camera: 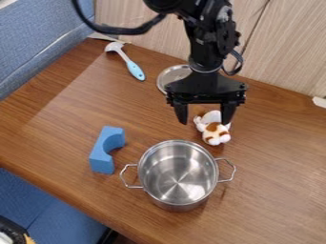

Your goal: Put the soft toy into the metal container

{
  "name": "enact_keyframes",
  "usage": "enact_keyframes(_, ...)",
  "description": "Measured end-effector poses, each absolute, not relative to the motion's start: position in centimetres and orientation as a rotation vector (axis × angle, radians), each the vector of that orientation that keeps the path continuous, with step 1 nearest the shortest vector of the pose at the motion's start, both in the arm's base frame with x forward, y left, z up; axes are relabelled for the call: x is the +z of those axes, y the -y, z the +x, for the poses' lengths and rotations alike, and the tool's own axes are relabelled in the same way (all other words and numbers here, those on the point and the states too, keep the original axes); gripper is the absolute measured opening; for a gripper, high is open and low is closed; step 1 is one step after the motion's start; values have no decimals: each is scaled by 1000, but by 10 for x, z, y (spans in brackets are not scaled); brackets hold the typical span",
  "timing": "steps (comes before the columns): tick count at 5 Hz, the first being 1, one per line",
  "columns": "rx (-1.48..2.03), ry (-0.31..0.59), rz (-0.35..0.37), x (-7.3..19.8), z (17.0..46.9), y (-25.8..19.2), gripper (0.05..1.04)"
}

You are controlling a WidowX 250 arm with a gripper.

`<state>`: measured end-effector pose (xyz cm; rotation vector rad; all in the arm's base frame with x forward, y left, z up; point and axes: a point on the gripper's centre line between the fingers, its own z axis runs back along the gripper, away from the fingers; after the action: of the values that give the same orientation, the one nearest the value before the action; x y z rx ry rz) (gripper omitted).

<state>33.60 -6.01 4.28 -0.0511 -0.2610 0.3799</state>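
Note:
My gripper (204, 118) hangs from the top of the view over the right-centre of the table, its two fingers spread apart and pointing down, open. The white and brown soft toy (213, 128) lies on the wood just below it, nearer the right finger, its upper end between the fingertips in this view. Whether the fingers touch the toy, I cannot tell. In front of the toy stands the metal container (178, 172), a shiny pot with two wire handles; its inside is bare.
A blue arch-shaped block (104, 151) stands left of the pot on the wooden table (267, 190). Behind the gripper lies a round metal lid (170, 75), partly covered by the arm. A blue-handled utensil (130, 64) is at the back left. A wooden panel (280, 47) borders the back.

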Motion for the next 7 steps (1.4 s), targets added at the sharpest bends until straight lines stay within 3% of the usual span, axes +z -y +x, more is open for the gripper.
enact_keyframes(2,329,219,-36,8,352,75,950)
enact_keyframes(3,320,231,-34,7,355,78,696)
enact_keyframes(4,321,236,-27,7,355,76,552)
enact_keyframes(6,324,220,-20,14,351,73,532)
enact_keyframes(7,378,291,-66,53,362,64,531)
